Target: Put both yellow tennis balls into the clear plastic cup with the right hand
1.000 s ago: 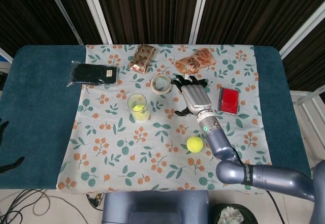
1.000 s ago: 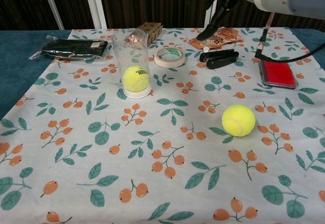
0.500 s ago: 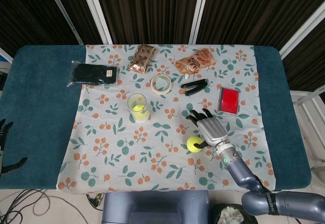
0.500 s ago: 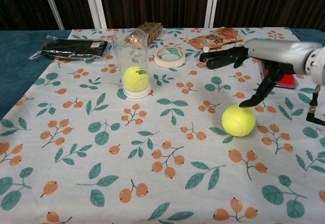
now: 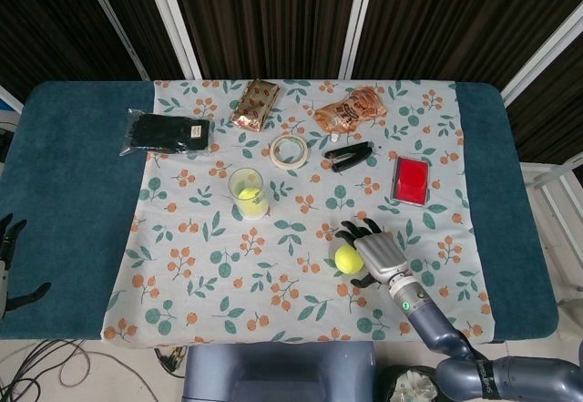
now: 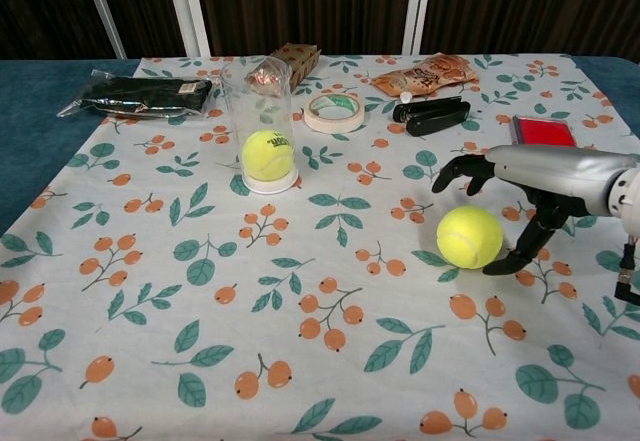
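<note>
While one tennis ball [image 6: 268, 154] sits inside the clear cup [image 6: 259, 121], the second ball [image 6: 469, 237] lies on the floral cloth [image 6: 300, 291]. Right hand [image 6: 530, 181] arches over it, fingers spread, gripping nothing. Left hand [image 5: 9, 261] sits at the table's edge, fingers apart and holding nothing.

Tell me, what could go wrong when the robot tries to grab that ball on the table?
The right hand is beside the loose ball with fingers spread, not yet around it, so a nudge could roll it away across the cloth. Later, the cup looks tall and narrow and already holds one ball; bumping its rim might tip it over.
</note>
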Motion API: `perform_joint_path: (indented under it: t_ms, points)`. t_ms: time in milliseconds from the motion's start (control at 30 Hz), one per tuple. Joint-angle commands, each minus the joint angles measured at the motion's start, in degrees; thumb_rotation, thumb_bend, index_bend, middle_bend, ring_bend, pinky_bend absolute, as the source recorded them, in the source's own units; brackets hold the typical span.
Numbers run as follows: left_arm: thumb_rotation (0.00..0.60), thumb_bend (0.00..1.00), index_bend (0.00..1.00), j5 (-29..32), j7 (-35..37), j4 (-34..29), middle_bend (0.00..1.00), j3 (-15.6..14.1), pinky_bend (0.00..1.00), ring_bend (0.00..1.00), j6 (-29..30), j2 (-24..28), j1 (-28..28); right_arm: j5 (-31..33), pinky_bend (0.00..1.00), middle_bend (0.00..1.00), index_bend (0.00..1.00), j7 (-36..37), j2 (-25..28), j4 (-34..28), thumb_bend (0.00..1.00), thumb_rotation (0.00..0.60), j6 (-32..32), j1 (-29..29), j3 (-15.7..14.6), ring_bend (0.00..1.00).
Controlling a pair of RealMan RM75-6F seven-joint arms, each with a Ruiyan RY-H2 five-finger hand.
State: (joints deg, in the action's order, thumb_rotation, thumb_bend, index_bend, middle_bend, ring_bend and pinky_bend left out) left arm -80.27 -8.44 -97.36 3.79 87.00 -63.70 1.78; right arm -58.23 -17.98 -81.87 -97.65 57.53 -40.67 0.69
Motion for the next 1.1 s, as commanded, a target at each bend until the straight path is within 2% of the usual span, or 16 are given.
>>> perform_joint_path:
  t_ms: [33, 400, 600, 800, 900, 1000, 1100]
  points:
    - [0.6, 0.0, 0.11, -0.1, -0.1, 0.0, 0.0, -0.1, 0.0, 0.0, -0.1, -0.1, 0.1, -0.3, 0.0, 0.11, 0.2, 0.2, -0.9, 0.8, 0.23, 0.6, 0.1, 0.5, 0.1, 0.25]
    - [0.6, 0.0, 0.12, 0.2, -0.2, 0.1, 0.0, 0.1, 0.0, 0.0, -0.1, -0.2, 0.1, -0.3, 0.0, 0.18, 0.22, -0.1, -4.2, 3.8, 0.23, 0.6, -1.0, 1.2, 0.7, 0.31]
    - [0.6, 0.0, 0.12, 0.4, -0.1, 0.2, 0.0, 0.2, 0.0, 0.0, -0.1, -0.1, 0.1, 0.5, 0.0, 0.24, 0.3, -0.1, -4.7, 3.8, 0.4, 0.6, -2.1, 1.2, 1.3, 0.4]
    - [0.6, 0.0, 0.14, 0.3, 0.0, 0.0, 0.0, 0.2, 0.0, 0.0, 0.2, 0.0, 0.0, 1.9, 0.0, 0.33, 0.42, -0.7, -5.4, 3.9, 0.5, 0.6, -1.8, 1.5, 2.0, 0.49]
    - [0.6, 0.0, 0.15, 0.2, 0.0, 0.0, 0.0, 0.2, 0.0, 0.0, 0.3, 0.0, -0.1, 2.5, 0.04, 0.34, 0.44, -1.3, -5.5, 3.8, 0.51, 0.6, -1.1, 1.8, 2.6, 0.51]
    - [0.6, 0.0, 0.16, 0.3, -0.1, 0.0, 0.0, 0.2, 0.0, 0.0, 0.2, 0.0, 0.0, 2.8, 0.0, 0.34, 0.44, -1.0, -5.0, 3.2, 0.51, 0.6, -1.1, 1.7, 3.5, 0.51]
    - [0.6, 0.0, 0.16, 0.4, -0.1, -0.1, 0.0, 0.2, 0.0, 0.0, 0.2, 0.0, 0.0, 2.7, 0.0, 0.34, 0.44, -0.6, -3.5, 2.3, 0.51, 0.6, -1.6, 1.0, 5.1, 0.51]
